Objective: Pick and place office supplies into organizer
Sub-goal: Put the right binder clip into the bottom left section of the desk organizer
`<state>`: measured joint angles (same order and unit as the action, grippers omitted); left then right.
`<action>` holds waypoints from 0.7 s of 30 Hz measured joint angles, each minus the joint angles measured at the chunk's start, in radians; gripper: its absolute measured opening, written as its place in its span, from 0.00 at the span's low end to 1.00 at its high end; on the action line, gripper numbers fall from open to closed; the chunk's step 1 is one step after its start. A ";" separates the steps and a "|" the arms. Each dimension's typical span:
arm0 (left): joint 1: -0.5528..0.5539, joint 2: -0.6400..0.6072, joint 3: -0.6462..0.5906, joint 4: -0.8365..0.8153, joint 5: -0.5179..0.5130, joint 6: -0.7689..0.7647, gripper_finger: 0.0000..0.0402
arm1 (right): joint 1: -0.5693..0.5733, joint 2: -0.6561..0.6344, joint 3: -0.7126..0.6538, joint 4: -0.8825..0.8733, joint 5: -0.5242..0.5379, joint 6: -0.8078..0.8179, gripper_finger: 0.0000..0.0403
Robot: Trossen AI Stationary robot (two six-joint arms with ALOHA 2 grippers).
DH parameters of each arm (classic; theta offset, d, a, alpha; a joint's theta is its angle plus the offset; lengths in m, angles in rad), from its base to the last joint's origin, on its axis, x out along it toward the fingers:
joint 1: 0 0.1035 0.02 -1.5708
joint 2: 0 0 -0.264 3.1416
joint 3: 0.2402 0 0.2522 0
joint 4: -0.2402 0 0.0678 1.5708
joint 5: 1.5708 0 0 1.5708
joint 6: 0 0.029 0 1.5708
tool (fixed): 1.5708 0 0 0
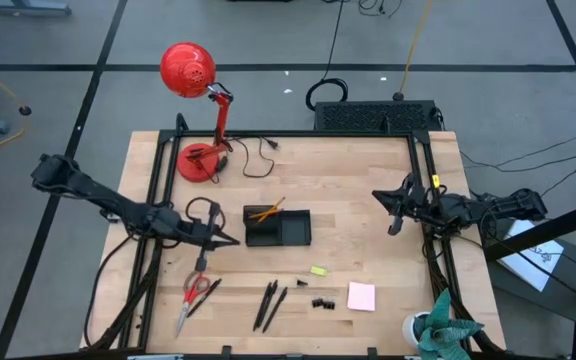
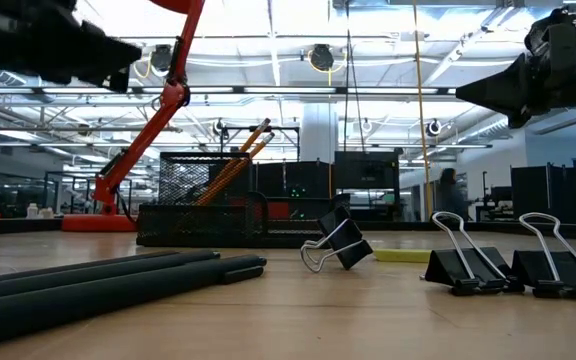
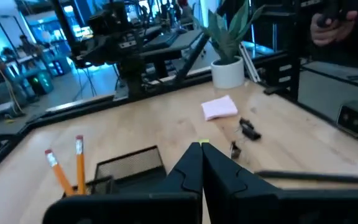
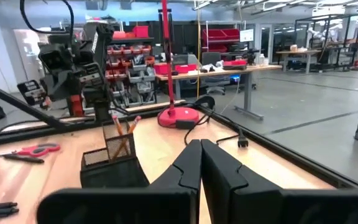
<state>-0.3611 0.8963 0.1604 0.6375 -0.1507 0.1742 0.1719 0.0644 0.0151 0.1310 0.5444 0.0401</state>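
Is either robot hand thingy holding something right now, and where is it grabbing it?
No. The left tool is shut on nothing beside the organizer, and the right tool is shut and empty too.

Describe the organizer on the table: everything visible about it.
The organizer is a small black rectangular tray that looks like wire mesh, standing upright near the middle of the wooden table. It has a taller cup section at one end and a lower open compartment beside it. Two orange pencils stand in the tall cup, leaning, erasers up. The lower compartment looks empty from above. Nothing else touches it; the left gripper hangs close beside it, shut.
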 joint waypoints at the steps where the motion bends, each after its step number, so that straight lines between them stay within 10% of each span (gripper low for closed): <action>1: 0.000 0.000 -0.017 0.022 -0.007 0.009 0.01 | 0.000 0.001 0.000 -0.003 0.000 -0.001 0.01; 13: 0.084 0.000 -0.042 0.050 -0.062 -0.025 0.01 | 0.000 0.058 0.000 0.033 -0.375 0.138 0.01; 21: 0.118 0.000 -0.042 -0.030 -0.078 0.019 0.09 | 0.000 0.224 0.010 0.257 -0.391 0.156 0.04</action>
<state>-0.2434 0.8967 0.1184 0.6071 -0.2290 0.1928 0.1722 0.2887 0.0254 0.3877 0.1535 0.1961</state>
